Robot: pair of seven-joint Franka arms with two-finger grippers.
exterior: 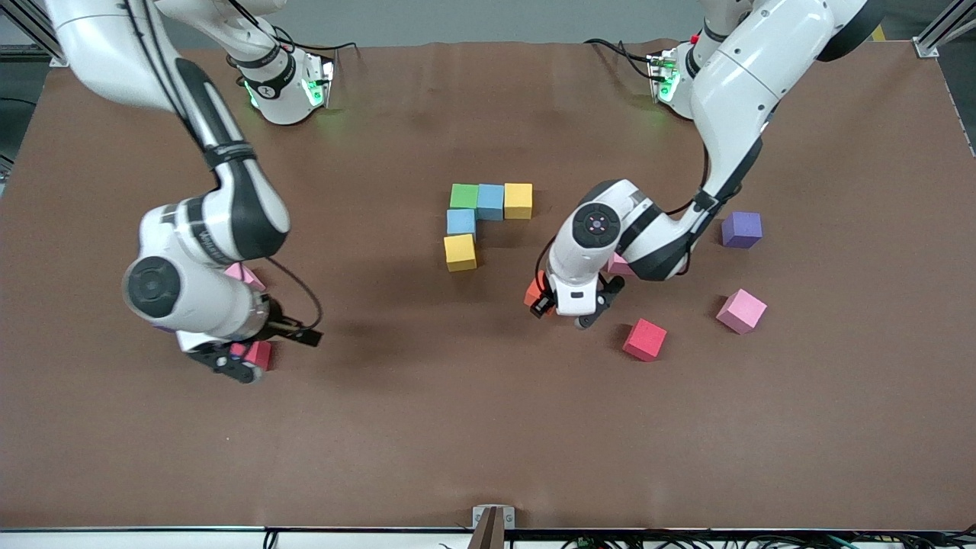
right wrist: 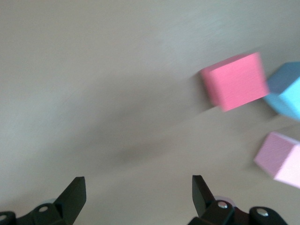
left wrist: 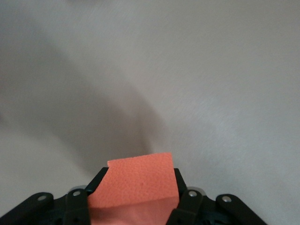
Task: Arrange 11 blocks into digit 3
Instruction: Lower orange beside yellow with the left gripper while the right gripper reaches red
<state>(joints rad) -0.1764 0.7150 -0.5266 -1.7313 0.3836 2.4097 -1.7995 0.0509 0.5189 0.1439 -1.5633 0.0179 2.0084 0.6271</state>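
Brown table (exterior: 488, 427), left pincer (left wrist: 133, 206) pinching orange block (left wrist: 136, 185) tilted, right pincer (right wrist: 136, 199) spread over table.

I get the front view from a high camera across the table (exterior: 488, 427), facing both arm bases and looking steeply down on the whole surface. My left wrist camera looks along its fingers (left wrist: 77, 208), close on the orange block (left wrist: 138, 185) between them; the front view shows that block (exterior: 531, 293) too. My right wrist camera sits above bare table, taking in three nearby blocks (right wrist: 234, 80).
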